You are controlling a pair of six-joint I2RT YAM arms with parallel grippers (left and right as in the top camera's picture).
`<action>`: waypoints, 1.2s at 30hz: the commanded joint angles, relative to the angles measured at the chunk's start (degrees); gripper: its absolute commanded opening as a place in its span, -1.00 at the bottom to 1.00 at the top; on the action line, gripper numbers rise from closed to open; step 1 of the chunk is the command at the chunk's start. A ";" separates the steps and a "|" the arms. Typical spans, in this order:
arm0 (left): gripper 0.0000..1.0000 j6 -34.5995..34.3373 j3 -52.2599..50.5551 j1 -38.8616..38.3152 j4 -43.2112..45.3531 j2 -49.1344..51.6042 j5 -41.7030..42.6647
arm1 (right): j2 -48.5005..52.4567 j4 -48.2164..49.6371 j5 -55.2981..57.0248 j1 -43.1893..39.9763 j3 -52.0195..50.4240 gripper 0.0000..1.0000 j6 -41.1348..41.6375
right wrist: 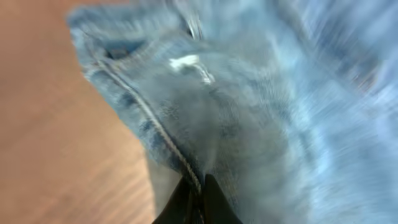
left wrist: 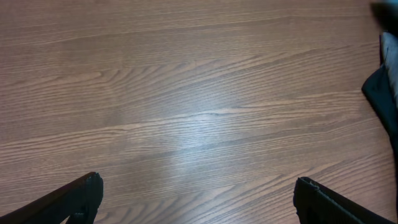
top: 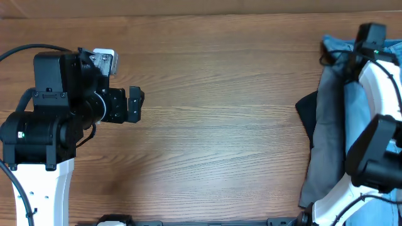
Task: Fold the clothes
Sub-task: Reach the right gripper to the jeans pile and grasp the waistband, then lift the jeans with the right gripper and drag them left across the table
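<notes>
Left tool [top: 135,104]: released, fingers spread wide, nothing in it. It sits over the left part of the surface [top: 220,125], pointing right toward the middle. In the left wrist view, the fingertips [left wrist: 84,194] are at the bottom corners with bare wood grain between them. Only some black and grey cloth [left wrist: 380,99] shows, at the far right edge. This tool is well apart from the clothes.

Clothes: one heap at the right edge of the surface. The black cloth [top: 306,114] sticks out on the heap's left side, with the grey trousers [top: 326,132] over it. The jeans [top: 353,103] lie just right of the grey, running from far edge toward near edge, partly under the right arm.

Right tool [top: 367,44]: at the far end of the heap, raised, lifting part of the jeans. The right wrist view is blurred. Fingertips [right wrist: 181,208] are pressed together, clenched on a fold of denim beside a stitched seam [right wrist: 155,124]. Wood shows left of the cloth.
</notes>
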 commanded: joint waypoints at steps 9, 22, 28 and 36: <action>1.00 -0.55 2.01 0.26 0.09 -0.17 0.46 | -10.01 -8.04 -10.97 3.02 14.58 -0.92 -2.03; 0.99 -3.56 30.47 0.35 -5.22 -0.68 -16.33 | -14.99 -11.63 -19.39 51.34 23.50 -0.84 -1.64; 1.00 -3.54 41.66 0.35 -7.21 -1.03 -20.85 | -13.14 -19.15 -0.33 69.79 23.47 0.40 -1.68; 0.99 -3.52 43.28 0.33 -9.81 0.94 -20.72 | -17.27 -23.08 12.35 67.76 23.54 0.57 4.37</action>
